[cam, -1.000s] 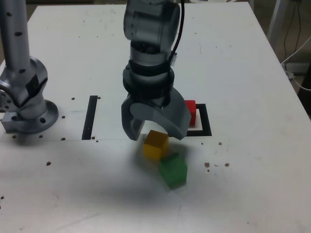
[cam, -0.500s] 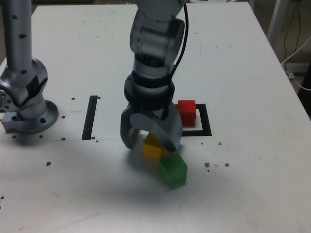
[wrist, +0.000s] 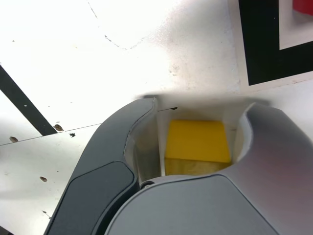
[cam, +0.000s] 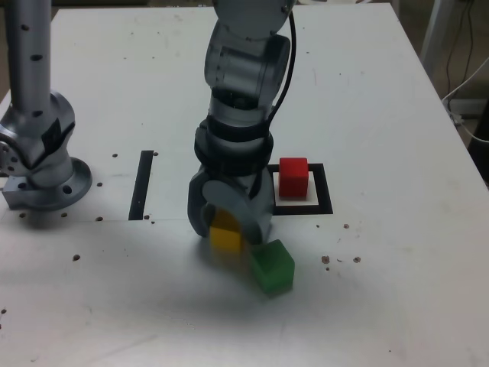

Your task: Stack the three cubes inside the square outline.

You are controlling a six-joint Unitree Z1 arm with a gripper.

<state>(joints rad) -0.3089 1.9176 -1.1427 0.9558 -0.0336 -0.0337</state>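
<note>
Claw [wrist: 199,132] around yellow cube [wrist: 198,141], firm grip or not, can't tell; may pinch it crooked if off-centre. Green cube [cam: 273,267] just beside claw, could get knocked by a sideways lift. Red cube [cam: 293,177] inside square outline [cam: 324,189], topples stack if placement's off.

Gripper [cam: 231,232] apparently around yellow cube [cam: 226,232], green cube [cam: 273,266] beside, red cube [cam: 293,178] in square outline [cam: 325,189]

You're seeing smooth grey arm [cam: 246,69] segments with dark joint bands, a black cable, and a curved grey pincer [cam: 229,218].
</note>
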